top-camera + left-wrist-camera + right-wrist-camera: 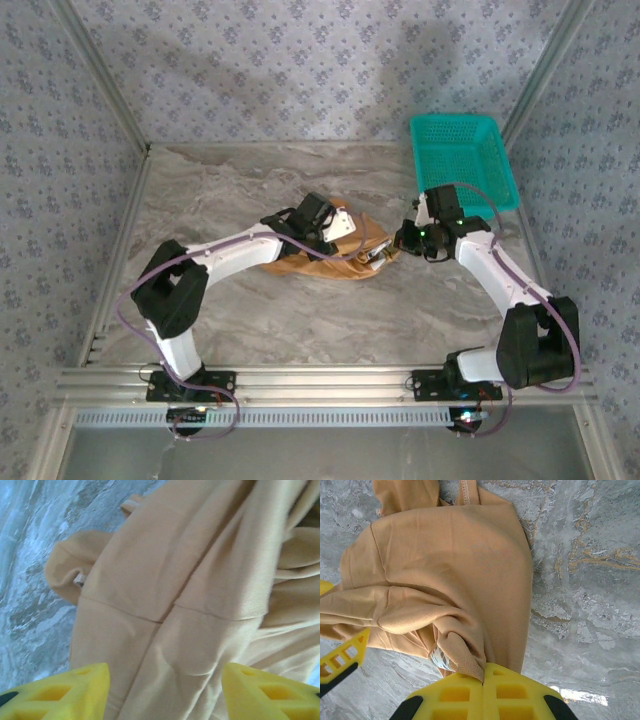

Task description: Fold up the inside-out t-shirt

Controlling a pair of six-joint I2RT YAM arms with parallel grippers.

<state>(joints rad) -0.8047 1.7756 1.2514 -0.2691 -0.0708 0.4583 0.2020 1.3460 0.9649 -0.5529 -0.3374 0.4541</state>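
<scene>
Seen from above, the inside-out t-shirt (308, 265) lies bunched in the middle of the marble table (250, 320), between the left gripper (345, 232) and the right gripper (398, 243), with a teal basket (465, 150) at the far right corner. In the left wrist view, that gripper's yellow fingers (75, 692) stand spread wide apart above the shirt's seamed folds. In the right wrist view, the right gripper's fingers (515, 695) are pressed together, pinching a gathered fold at the shirt's edge, and the cloth fans away from them across the marble.

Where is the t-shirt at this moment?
In the top view the t-shirt lies bunched in the middle of the table, left gripper over it, right gripper pinching its right end, teal basket beyond to the right.
</scene>
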